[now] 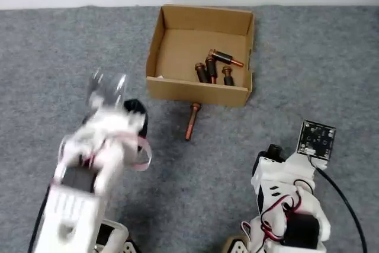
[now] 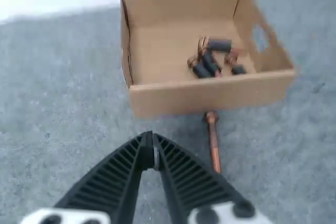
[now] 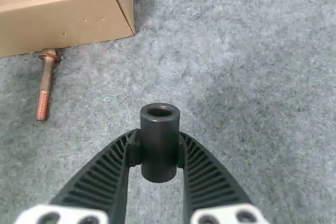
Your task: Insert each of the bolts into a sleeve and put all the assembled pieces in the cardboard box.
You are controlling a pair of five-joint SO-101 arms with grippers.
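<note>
Right gripper (image 3: 159, 148): is clamping an upright black sleeve (image 3: 159, 124) between its jaws, above the grey carpet (image 3: 252, 77).
Left gripper (image 2: 153, 145): is hovering closed tip to tip, holding nothing.
Bolt (image 1: 192, 121): is lying loose on the carpet, head just beside the cardboard box (image 1: 198, 93) front wall.
Assembled pieces (image 1: 214, 66): are resting inside the box.

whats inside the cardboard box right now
Several copper bolts in dark sleeves lie clustered toward the near right side of the cardboard box. They overlap, hiding the exact count.
</note>
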